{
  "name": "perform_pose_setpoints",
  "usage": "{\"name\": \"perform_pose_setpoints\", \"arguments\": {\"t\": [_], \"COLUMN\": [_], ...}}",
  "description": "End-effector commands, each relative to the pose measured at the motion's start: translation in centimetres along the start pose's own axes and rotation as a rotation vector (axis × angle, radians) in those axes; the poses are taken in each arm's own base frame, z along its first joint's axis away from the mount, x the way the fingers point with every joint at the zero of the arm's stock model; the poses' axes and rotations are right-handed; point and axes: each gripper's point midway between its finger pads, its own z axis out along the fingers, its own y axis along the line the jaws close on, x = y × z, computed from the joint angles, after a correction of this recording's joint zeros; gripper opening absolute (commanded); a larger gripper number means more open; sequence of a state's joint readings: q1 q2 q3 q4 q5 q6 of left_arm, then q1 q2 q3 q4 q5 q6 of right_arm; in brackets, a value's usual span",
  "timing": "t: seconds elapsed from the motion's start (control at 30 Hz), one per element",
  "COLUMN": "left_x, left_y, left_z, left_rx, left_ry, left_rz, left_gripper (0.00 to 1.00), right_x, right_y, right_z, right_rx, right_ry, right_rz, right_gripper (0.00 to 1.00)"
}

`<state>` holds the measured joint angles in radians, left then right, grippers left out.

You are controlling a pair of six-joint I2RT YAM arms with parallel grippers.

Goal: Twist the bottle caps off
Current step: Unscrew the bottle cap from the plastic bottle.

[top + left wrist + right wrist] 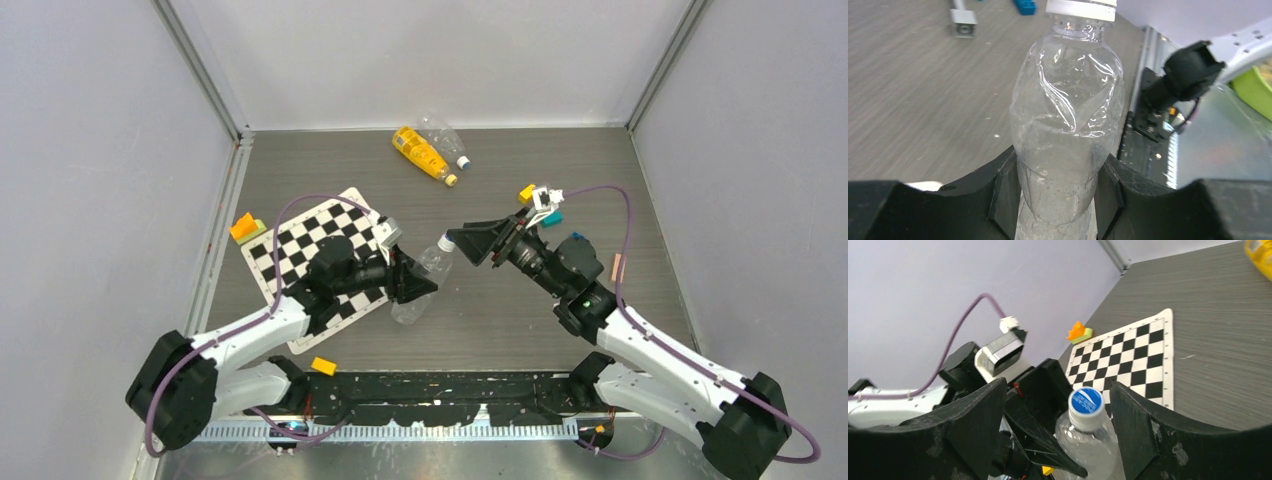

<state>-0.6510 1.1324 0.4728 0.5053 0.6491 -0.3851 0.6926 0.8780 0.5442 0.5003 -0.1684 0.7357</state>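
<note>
l pincer [1058, 192]: clamped on clear bottle [1068, 115] body
r pincer [1058, 395]: jaws wide apart, cap [1086, 407] between them, no contact
progress: none off yet; cap on, far bottles [420, 152] beyond r pincer capped too

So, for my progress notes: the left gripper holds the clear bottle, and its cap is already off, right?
Not quite: the left gripper does hold the clear bottle, but its cap is still on the neck, between the open fingers of the right gripper, as the right wrist view shows.
</note>
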Motion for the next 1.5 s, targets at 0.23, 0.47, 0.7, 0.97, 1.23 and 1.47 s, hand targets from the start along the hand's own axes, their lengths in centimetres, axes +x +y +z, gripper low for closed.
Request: {"name": "perform_pose_setpoints", "arguments": {"t": [0.23,0.47,0.7,0.97,1.23,1.47], "left_x": [-0.6,-0.8,-0.7,-0.2,-0.7,-1.9], "left_y": [2.4,2.4,2.4,1.6,-4.0,-7.7], "left_z": [-0.9,-0.4,-0.4,-0.1,0.2,-0.4], "left_rx": [-0.248,-0.266,-0.272,-0.218,0.132,0.357], "left_ry": [0.055,0.054,0.046,0.052,0.017,-0.035], "left_rz": [0.120,0.134,0.129,0.121,0.127,0.126], "left_gripper": [0.06,0.06,0.06,0.06,0.07,0.07], "right_x": [0.5,2.5,3.0,2.9,1.7,0.0], "right_y": [-3.6,-3.6,-4.3,-3.2,0.0,5.6], "right_z": [1.1,3.3,3.4,3.4,2.2,0.0], "right_rx": [0.247,0.285,0.292,0.214,-0.102,-0.541], "right_ry": [0.002,0.030,0.013,0.000,0.021,0.035], "right_rz": [0.074,0.042,0.067,0.056,0.040,0.045], "right_gripper": [0.81,0.73,0.40,0.02,0.00,0.00]}}
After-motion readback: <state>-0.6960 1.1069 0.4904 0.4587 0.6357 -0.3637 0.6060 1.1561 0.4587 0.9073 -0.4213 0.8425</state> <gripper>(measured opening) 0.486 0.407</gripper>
